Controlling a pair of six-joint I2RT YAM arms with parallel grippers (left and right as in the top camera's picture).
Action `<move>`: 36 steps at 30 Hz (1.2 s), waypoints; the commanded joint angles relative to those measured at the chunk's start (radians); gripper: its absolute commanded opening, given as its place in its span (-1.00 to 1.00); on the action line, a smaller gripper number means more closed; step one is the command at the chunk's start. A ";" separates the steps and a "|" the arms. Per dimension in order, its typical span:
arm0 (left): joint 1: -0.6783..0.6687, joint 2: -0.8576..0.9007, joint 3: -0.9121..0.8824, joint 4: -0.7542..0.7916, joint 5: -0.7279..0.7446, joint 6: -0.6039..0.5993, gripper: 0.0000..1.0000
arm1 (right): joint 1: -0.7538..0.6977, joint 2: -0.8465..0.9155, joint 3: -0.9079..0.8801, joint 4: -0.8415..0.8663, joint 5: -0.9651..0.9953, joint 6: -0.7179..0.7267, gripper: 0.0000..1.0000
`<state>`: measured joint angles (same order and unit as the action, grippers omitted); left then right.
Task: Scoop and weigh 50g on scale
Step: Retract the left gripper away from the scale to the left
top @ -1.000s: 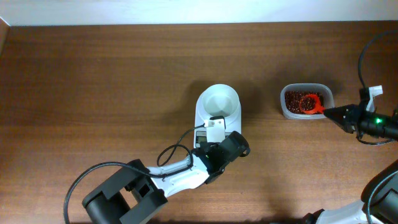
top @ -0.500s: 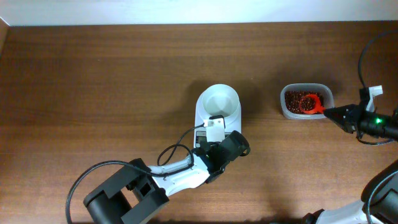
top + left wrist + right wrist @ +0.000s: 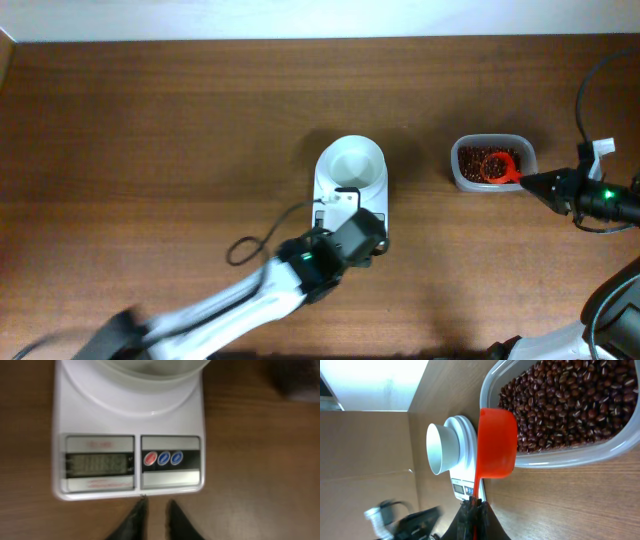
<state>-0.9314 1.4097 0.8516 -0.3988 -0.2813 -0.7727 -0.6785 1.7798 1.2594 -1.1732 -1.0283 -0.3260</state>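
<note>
A brown wooden table (image 3: 150,120) with a streaked grain fills the overhead view, and a pale strip runs along its far edge. Near its middle stands a white digital kitchen scale (image 3: 350,172) with a round white bowl on top, its display end towards the near edge. Well apart to the right sits a clear plastic tub (image 3: 466,185) of red beans, rectangular with rounded corners.

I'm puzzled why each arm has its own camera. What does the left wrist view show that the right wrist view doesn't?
Only the left wrist view: the display and three buttons of the scale close up, digits blurred, and the left gripper, tips slightly apart, just short of its front edge. Only the right wrist view: the right gripper shut on a red scoop at the tub of beans. Both: the white scale on the wooden table.
</note>
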 commanded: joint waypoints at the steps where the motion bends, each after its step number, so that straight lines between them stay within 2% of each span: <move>1: 0.027 -0.274 0.008 -0.126 0.021 0.285 0.64 | -0.003 0.005 0.000 0.001 -0.007 -0.018 -0.92; 2: 0.032 -0.348 0.008 -0.187 -0.019 0.327 0.98 | -0.003 0.005 0.000 -0.002 -0.006 -0.019 -0.92; 3: 0.033 -0.412 0.008 -0.279 -0.066 0.341 0.99 | -0.003 0.005 0.000 -0.006 -0.006 -0.019 -0.92; 4: 0.033 -0.460 0.008 -0.365 -0.042 0.340 0.98 | -0.003 0.005 0.000 -0.010 -0.006 -0.019 -0.92; 5: 0.033 -0.485 0.008 -0.383 -0.028 0.341 0.98 | -0.003 0.005 0.000 -0.013 -0.006 -0.019 -0.92; 6: 0.034 -0.505 0.008 -0.389 -0.027 0.410 0.98 | -0.003 0.005 0.000 -0.014 -0.006 -0.019 -0.92; 8: 0.051 -0.514 0.010 -0.401 0.092 0.731 0.98 | -0.003 0.005 0.000 -0.014 -0.006 -0.019 -0.92; 10: 0.127 -0.514 0.021 -0.426 0.251 0.867 0.98 | -0.003 0.005 0.000 -0.014 -0.006 -0.019 -0.92; 12: 0.341 -0.497 0.075 -0.490 0.533 1.070 0.98 | -0.003 0.005 0.000 -0.017 -0.006 -0.019 -0.92; 13: 0.399 -0.486 0.097 -0.504 0.560 1.089 0.99 | -0.003 0.005 0.000 -0.017 -0.006 -0.019 -0.92; 15: 0.523 -0.445 0.171 -0.560 0.645 1.240 0.98 | -0.003 0.005 0.000 -0.017 -0.006 -0.019 -0.92; 18: 0.548 -0.376 0.228 -0.596 0.631 1.371 0.98 | -0.003 0.005 0.000 -0.022 -0.006 -0.019 -0.92; 22: 0.548 -0.264 0.231 -0.598 0.595 1.367 0.98 | -0.003 0.005 0.000 -0.028 -0.007 -0.019 -0.92; 24: 0.548 -0.249 0.231 -0.566 0.519 1.230 0.98 | -0.003 0.005 0.000 -0.032 -0.006 -0.019 -0.92; 25: 0.548 -0.251 0.232 -0.555 0.506 1.205 0.98 | -0.003 0.005 0.000 -0.032 -0.007 -0.019 -0.92; 36: 0.548 -0.327 0.234 -0.565 0.501 1.204 0.98 | -0.003 0.005 0.000 -0.032 -0.007 -0.019 -0.92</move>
<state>-0.3893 1.0935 1.0679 -0.9501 0.2276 0.4442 -0.6785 1.7798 1.2594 -1.2015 -1.0283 -0.3256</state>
